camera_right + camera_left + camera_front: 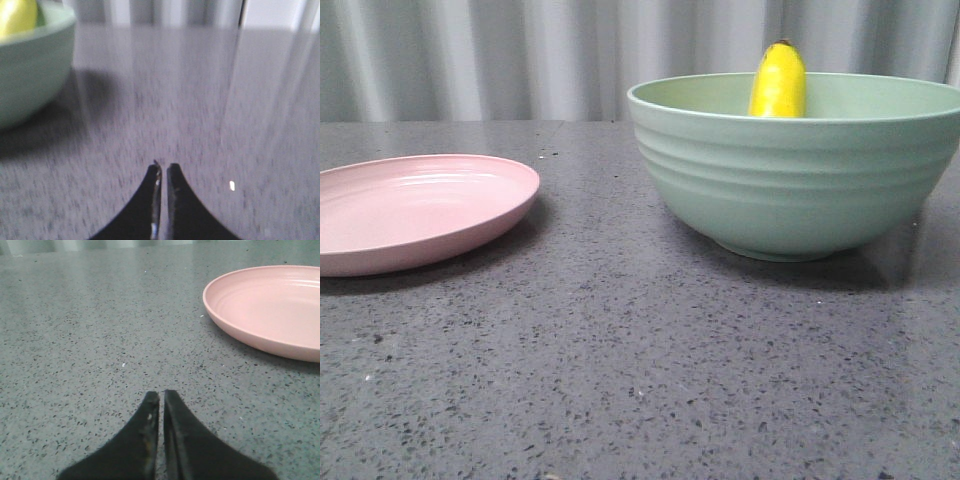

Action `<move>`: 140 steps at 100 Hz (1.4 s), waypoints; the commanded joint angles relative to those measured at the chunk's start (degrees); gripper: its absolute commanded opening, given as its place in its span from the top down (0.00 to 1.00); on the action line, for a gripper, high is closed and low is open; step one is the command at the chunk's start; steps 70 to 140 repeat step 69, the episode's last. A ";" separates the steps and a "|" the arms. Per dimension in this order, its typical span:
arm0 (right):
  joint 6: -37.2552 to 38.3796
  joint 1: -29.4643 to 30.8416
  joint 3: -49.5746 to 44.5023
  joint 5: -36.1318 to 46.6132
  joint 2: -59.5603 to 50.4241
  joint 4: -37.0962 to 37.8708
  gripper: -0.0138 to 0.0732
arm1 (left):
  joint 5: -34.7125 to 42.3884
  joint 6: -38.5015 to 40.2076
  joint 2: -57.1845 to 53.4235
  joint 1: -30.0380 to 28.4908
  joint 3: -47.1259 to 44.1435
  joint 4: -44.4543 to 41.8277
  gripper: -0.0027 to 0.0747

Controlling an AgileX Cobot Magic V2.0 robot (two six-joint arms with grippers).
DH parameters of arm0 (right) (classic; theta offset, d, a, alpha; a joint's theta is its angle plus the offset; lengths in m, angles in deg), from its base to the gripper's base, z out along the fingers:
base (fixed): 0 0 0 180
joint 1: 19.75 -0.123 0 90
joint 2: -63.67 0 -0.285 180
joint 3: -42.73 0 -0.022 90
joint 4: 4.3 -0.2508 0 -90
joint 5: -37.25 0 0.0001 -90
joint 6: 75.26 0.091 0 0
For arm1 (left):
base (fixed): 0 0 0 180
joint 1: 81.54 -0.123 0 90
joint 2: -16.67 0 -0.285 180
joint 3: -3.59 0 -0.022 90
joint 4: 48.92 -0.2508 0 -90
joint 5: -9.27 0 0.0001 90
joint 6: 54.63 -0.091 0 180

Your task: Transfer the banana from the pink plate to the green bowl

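Observation:
The yellow banana (778,82) stands inside the pale green ridged bowl (800,190) at the right of the front view, its dark tip above the rim. The pink plate (415,210) lies bare at the left. Neither gripper shows in the front view. In the left wrist view my left gripper (161,394) is shut and holds nothing, low over the table, with the pink plate (270,310) off to one side. In the right wrist view my right gripper (163,166) is shut and holds nothing; the bowl (27,75) with the banana (17,17) sits apart from it.
The table is a dark grey speckled stone top (620,380). A pale curtain (470,55) hangs behind it. The right wrist view is blurred.

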 commanded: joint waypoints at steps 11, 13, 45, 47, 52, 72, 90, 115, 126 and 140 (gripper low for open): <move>-0.19 2.17 -1.09 -1.17 -1.31 0.57 0.92 | 3.51 0.65 -1.63 0.01 -0.62 0.18 0.99; -0.19 2.35 -1.09 -1.17 -1.31 0.57 0.92 | 3.51 0.65 -1.63 0.01 -0.62 0.18 0.99; -0.19 2.70 -1.09 -1.17 -1.31 0.57 0.92 | 3.51 0.65 -1.63 0.01 -0.62 0.18 0.99; -0.19 2.70 -1.09 -1.17 -1.31 0.57 0.92 | 3.51 0.65 -1.63 0.01 -0.62 0.18 0.99; -0.19 2.70 -1.09 -1.17 -1.31 0.57 0.92 | 3.51 0.65 -1.63 0.01 -0.62 0.18 0.99; -0.19 2.70 -1.09 -1.17 -1.31 0.57 0.92 | 3.51 0.65 -1.63 0.01 -0.62 0.18 0.99; -0.19 2.70 -1.09 -1.17 -1.31 0.57 0.92 | 3.51 0.65 -1.63 0.01 -0.62 0.18 0.99; -0.19 2.70 -1.09 -1.17 -1.31 0.57 0.92 | 3.51 0.65 -1.63 0.01 -0.62 0.18 0.99; -0.19 2.70 -1.09 -1.17 -1.31 0.57 0.92 | 3.51 0.65 -1.63 0.01 -0.62 0.18 0.99; -0.19 2.70 -1.09 -1.17 -1.31 0.57 0.92 | 3.51 0.65 -1.63 0.01 -0.62 0.18 0.99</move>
